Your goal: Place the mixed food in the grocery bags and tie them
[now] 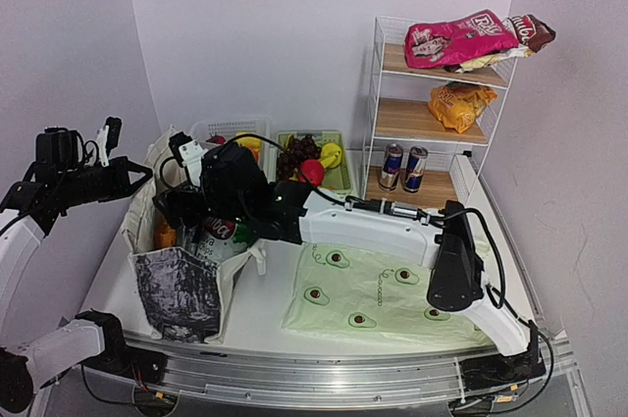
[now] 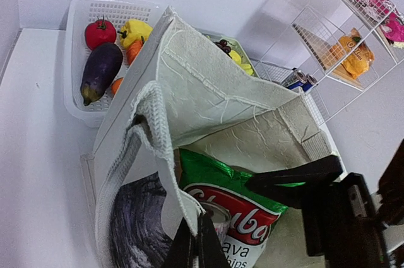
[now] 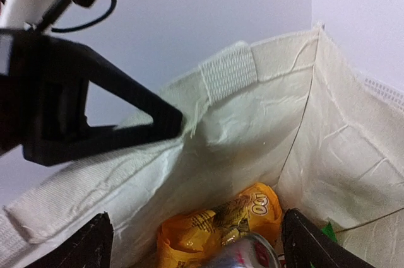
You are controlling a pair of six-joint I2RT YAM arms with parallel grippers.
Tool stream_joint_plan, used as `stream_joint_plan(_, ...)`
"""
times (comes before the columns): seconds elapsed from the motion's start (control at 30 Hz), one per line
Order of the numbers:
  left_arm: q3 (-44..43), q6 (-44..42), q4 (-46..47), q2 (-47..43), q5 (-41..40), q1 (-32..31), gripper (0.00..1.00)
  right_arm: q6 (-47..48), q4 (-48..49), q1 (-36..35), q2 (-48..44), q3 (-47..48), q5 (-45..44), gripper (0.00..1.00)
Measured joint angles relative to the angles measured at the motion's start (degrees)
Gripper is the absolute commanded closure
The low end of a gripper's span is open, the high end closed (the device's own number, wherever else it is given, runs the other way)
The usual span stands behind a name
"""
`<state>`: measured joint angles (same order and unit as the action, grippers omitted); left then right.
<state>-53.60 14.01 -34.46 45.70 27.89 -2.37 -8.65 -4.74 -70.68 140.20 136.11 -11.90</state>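
Right claw (image 3: 199,246) hung in the mouth of the canvas tote (image 1: 182,289), fingers spread wide, gripping nothing. Drink can (image 3: 246,252) sat directly below it, between the two fingers and apart from both as far as we could see, touching the orange packet (image 3: 221,217) low in the tote. Green-white chip packet (image 2: 233,211) stood upright at the tote's right side. Left claw (image 2: 197,233) was clamped shut on the tote's far-left rim, pulling the mouth open. Key relation, as we judged it: the tote opened upward, so the right claw's way out was straight up, with the left claw close at the left rim and fabric on the other sides. The next food lay far and right of the right claw: grapes (image 1: 297,154) and red apple (image 1: 312,172) in the green basket (image 1: 340,182), just beyond the tote. The right claw was the nearer one, and the left claw was busy with the rim. Avocado bag (image 1: 373,289) lay flat and unfilled on the table (image 1: 265,309), right of the tote.
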Motion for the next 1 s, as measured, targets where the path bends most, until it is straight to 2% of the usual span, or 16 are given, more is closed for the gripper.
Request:
stream_joint_plan(0.2,0.0,-0.2,0.0,0.0,-2.7,0.0,1.00,1.1,-4.9,0.0,-5.9,1.1,1.3,0.09)
stream_joint_plan(0.37,-0.1,-0.9,0.0,0.0,-5.0,0.0,1.00,-0.5,-15.8,-0.1,-17.1,-2.2,-6.2,0.07)
stream_joint_plan(0.53,-0.4,-2.1,0.0,0.1,-6.0,0.0,1.00,-7.9,-29.4,1.3,-26.0,-5.6,-11.3,0.05)
stream_joint_plan(0.73,-0.4,-2.3,0.0,0.1,-6.3,0.0,1.00,-17.8,-41.3,5.5,-26.2,-12.0,-5.5,0.07)
stream_joint_plan(0.77,-0.4,-2.4,0.0,0.1,-6.3,0.0,1.00,-18.9,-42.8,6.0,-25.6,-12.9,-4.1,0.10)
stream_joint_plan(0.83,-0.4,-2.5,0.0,0.1,-6.3,0.0,1.00,-20.8,-44.8,6.5,-24.3,-13.8,-1.3,0.25)
stream_joint_plan(0.9,-0.4,-2.5,0.0,0.1,-6.3,0.0,1.00,-22.6,-46.1,6.6,-23.1,-14.2,1.3,0.55)
stream_joint_plan(1.0,-0.6,-2.7,-0.3,0.1,-6.3,0.0,1.00,-24.0,-46.9,6.8,-21.0,-13.4,5.5,0.88)
